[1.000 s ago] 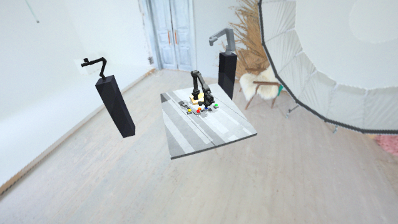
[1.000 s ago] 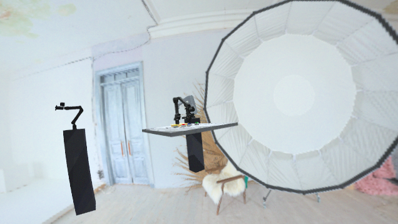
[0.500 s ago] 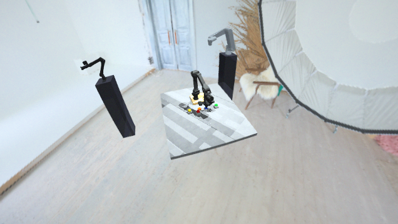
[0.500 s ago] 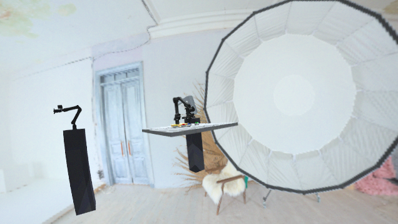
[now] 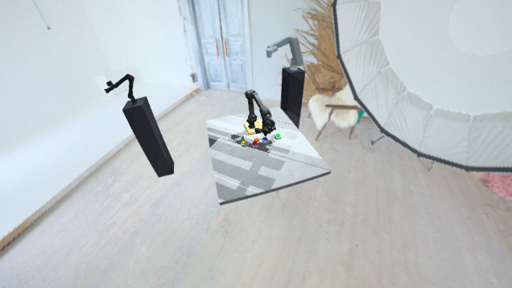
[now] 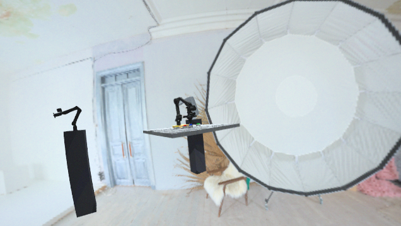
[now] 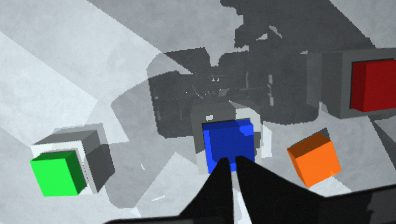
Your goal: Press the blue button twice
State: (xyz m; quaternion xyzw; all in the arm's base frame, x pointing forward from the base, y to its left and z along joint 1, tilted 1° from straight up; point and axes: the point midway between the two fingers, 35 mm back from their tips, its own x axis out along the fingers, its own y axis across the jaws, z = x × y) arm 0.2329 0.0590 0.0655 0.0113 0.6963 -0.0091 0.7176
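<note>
Blue button (image 7: 229, 142) just beyond closed jaws

blue button (image 7: 229, 142) | square cap, grey housing | between green and orange

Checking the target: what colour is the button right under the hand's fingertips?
Blue, clearest in the wrist view.
</note>
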